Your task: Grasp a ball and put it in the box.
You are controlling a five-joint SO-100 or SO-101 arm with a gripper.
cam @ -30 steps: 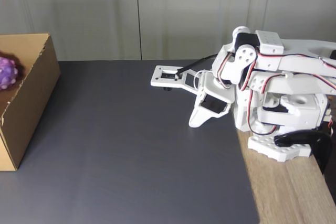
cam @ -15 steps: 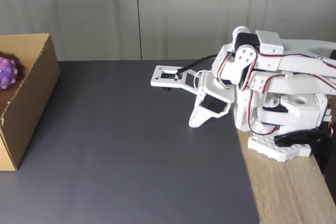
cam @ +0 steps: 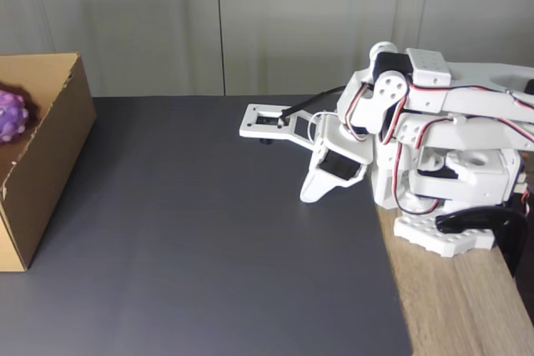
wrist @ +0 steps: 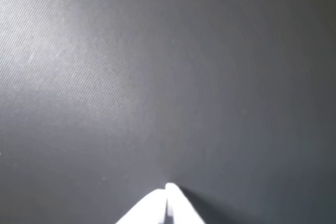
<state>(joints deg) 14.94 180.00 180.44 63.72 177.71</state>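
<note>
The knobbly purple ball (cam: 12,115) lies inside the brown cardboard box (cam: 52,143) at the left edge of the fixed view, partly cut off by the frame. My white gripper (cam: 309,195) rests far to the right, folded back against the arm's base, its tips low over the dark mat. In the wrist view the two white fingertips (wrist: 173,195) meet at the bottom edge, so the gripper (wrist: 168,188) is shut with nothing in it, hovering right over bare mat.
A dark grey mat (cam: 217,248) covers the table between box and arm. The arm's base (cam: 450,198) is clamped on a wooden tabletop (cam: 459,306) at the right. A pale wall stands behind.
</note>
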